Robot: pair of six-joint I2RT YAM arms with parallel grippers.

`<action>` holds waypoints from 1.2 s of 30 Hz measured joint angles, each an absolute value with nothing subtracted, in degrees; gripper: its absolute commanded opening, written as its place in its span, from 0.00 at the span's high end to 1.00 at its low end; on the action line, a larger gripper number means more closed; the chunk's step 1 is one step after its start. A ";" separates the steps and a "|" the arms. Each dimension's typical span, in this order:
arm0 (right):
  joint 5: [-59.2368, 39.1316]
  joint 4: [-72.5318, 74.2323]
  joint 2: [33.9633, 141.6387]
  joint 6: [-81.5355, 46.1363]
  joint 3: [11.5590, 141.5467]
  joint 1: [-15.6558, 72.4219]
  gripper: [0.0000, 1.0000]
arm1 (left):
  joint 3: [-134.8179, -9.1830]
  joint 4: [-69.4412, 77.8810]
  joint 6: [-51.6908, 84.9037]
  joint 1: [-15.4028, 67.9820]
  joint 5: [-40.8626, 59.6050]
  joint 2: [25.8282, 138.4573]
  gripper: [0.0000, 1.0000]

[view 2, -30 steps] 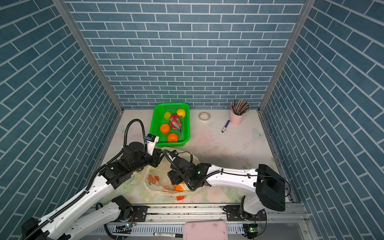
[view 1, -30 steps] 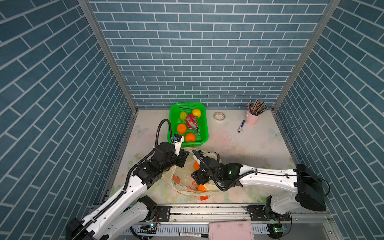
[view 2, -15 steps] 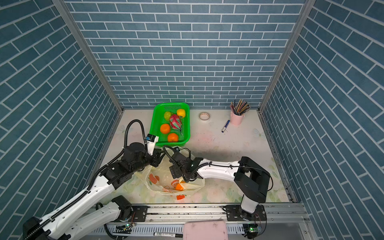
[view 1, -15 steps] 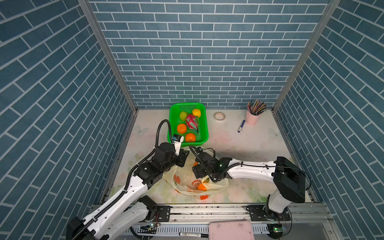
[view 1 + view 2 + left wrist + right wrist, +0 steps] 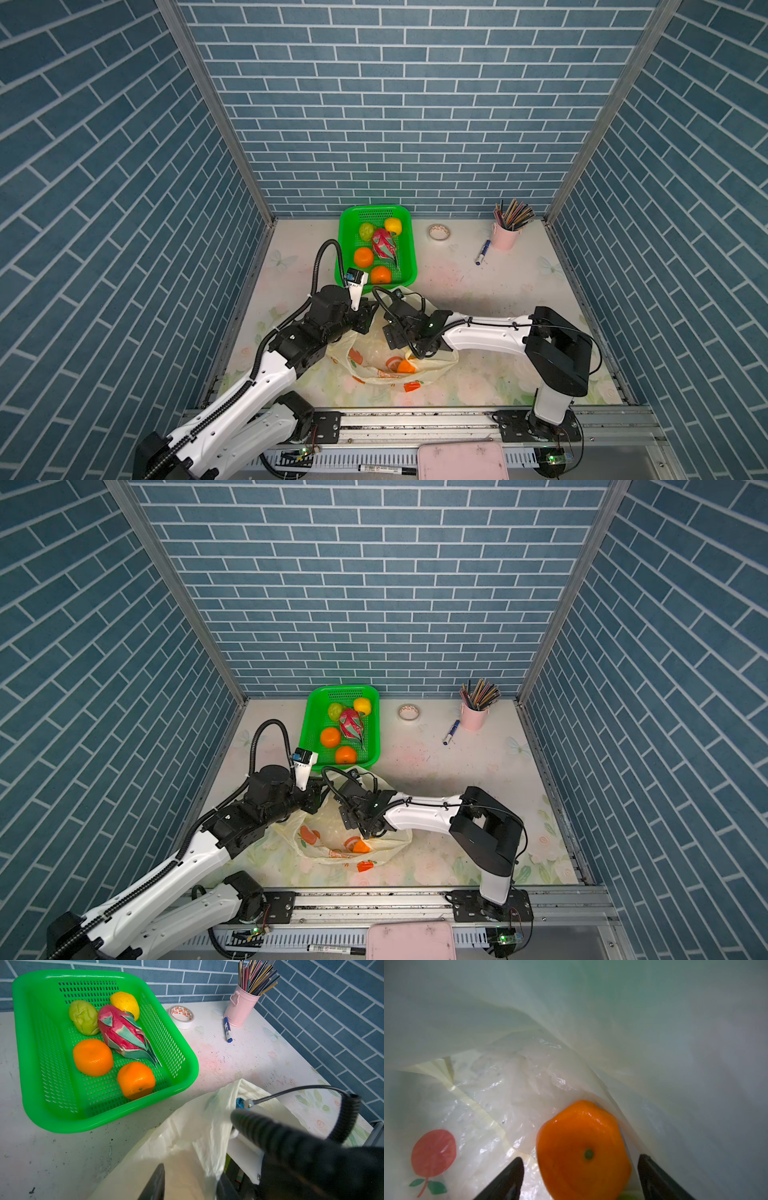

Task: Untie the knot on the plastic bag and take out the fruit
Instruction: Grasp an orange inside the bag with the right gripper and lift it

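Right wrist view — one round orange fruit (image 5: pixel 583 1151), lying inside the thin translucent pale-yellow plastic bag (image 5: pixel 508 1076), sat squarely between the parted jaws of the right gripper (image 5: pixel 580 1158), untouched; right arm nearer. Left gripper (image 5: pixel 368 320) — part open at the bag's rim.

Both top views: high over the 6 o'clock edge, looking steeply down toward 12, same whole tabletop (image 5: pixel 478 291). Left wrist: low, near, faces green basket (image 5: pixel 62 1124), also in top views. Right wrist: close-up inside plastic bag (image 5: pixel 508 1064)
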State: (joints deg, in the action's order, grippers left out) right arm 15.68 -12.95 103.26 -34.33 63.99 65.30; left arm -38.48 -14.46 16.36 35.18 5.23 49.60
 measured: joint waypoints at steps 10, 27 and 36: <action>14.31 -10.76 103.92 -34.70 63.64 64.34 0.37 | -38.48 -14.66 16.56 35.18 5.17 49.39 0.62; 6.00 -1.93 85.76 -33.74 51.81 65.82 0.42 | -38.48 -14.85 17.89 35.18 3.88 50.83 0.62; 0.49 1.15 79.26 -31.92 48.10 66.83 0.42 | -38.50 -15.16 18.83 35.18 3.68 51.44 0.62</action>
State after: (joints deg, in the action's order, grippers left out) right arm 0.49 1.15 79.26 -31.92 48.10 66.83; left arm -38.50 -15.16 18.83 35.18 3.68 51.44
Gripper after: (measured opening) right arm 0.585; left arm 0.380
